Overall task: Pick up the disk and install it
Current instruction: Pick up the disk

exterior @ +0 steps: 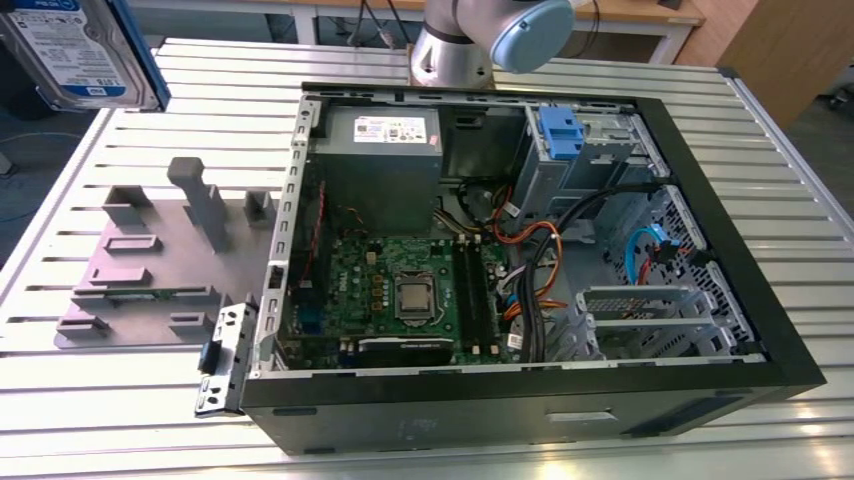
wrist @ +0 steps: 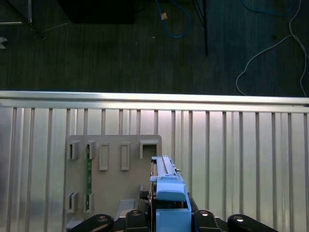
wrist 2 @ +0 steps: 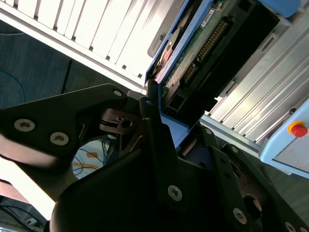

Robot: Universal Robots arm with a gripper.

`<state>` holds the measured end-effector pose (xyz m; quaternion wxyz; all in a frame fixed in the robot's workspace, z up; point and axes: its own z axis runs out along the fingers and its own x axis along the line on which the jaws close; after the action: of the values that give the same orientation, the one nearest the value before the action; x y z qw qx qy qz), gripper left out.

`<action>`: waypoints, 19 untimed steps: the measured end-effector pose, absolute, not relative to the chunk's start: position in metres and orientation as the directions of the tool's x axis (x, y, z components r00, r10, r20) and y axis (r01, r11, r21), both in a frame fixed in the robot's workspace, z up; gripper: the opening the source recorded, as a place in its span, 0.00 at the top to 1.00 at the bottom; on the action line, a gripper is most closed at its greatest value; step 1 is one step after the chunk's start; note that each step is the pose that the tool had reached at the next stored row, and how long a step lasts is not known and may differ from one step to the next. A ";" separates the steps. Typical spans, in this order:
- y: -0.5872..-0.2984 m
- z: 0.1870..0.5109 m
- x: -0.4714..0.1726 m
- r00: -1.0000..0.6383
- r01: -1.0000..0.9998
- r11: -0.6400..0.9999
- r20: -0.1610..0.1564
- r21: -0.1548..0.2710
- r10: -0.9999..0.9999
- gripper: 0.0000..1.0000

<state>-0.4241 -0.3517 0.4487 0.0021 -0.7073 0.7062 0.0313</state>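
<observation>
Disk [exterior: 78, 50] is clamped edge-down in the gripper [wrist: 169, 218], held high above the grey fixture plate [exterior: 147, 270] at the exterior view's left.

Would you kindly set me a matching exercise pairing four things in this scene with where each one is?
Things: 1 disk; 2 power supply; 3 grey plate; 4 blue latch.
Places: A on the table beside the case; B on the drive bay; C in the gripper, above the table; D in the case's corner, beside the motherboard.
Pairs: 1-C; 2-D; 3-A; 4-B.
</observation>
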 end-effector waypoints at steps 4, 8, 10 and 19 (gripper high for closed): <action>-0.352 0.450 -0.424 0.001 -0.999 -0.003 -0.047 0.041 -0.999 0.63; -0.352 0.451 -0.424 0.001 -0.999 -0.003 -0.047 0.041 -0.999 0.63; -0.352 0.452 -0.424 0.001 -0.999 -0.003 -0.047 0.041 -0.999 0.63; -0.352 0.456 -0.424 0.001 -0.999 -0.003 -0.047 0.041 -0.999 0.63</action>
<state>-0.4241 -0.3518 0.4559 0.0021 -0.7073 0.7062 0.0313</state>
